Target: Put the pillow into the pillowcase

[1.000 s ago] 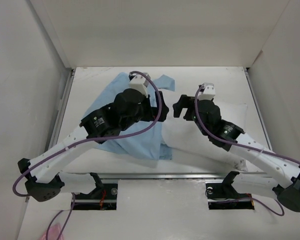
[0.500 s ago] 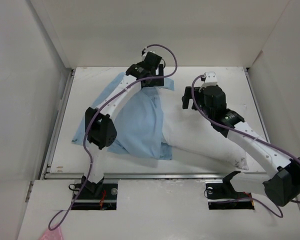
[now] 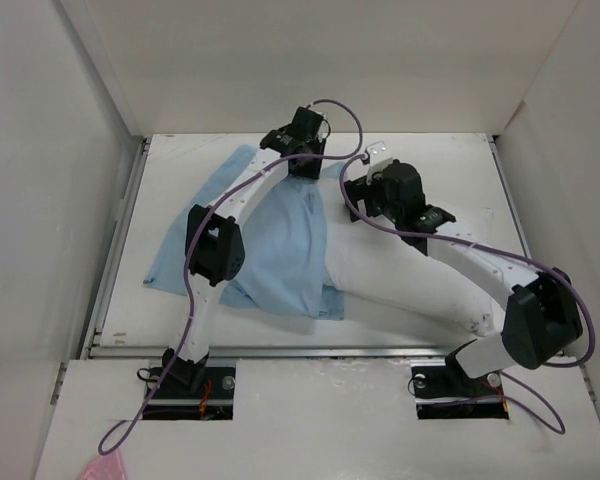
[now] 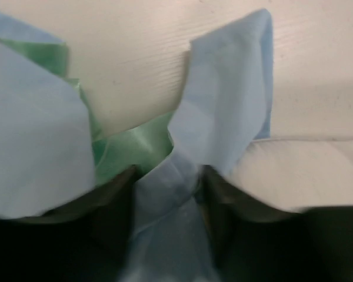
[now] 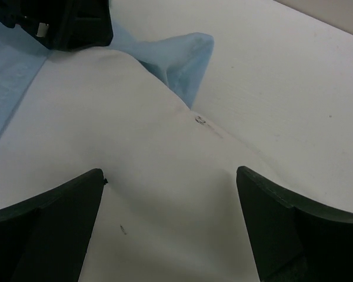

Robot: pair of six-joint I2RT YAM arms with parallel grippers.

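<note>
jaws of the left gripper (image 4: 167, 176) are still closing on a gathered fold of the pillowcase (image 4: 223, 106). light blue cloth runs straight down between the two fingers (image 4: 112, 223). its mint-green satin side shows just left of the jaws, and a blue flap stands up beyond the tips. jaws of the right gripper (image 5: 169, 173) are spread wide and grasp nothing. the pillow (image 5: 135, 129) fills the gap between them, though i cannot tell whether the tips touch it. beyond the right jaws a corner of blue cloth pokes out from behind the pillow's far edge onto the table (image 5: 294, 88), and the left gripper's dark body sits near, up and to the left.

from above, the pillow end nearest the left jaws seems tucked under or into the sleeve, while the rest trails back beneath the right arm uncovered.

the case looks thin, light and limp, and its satin face is probably slick. a pinch would hold better on a doubled fold at the mouth's hem than on a single layer. the pillow is likely light and squashy and would bulge around a shallow nip. it wants a deep bite at a corner or edge on the uncovered end, to feed it toward the held opening.
</note>
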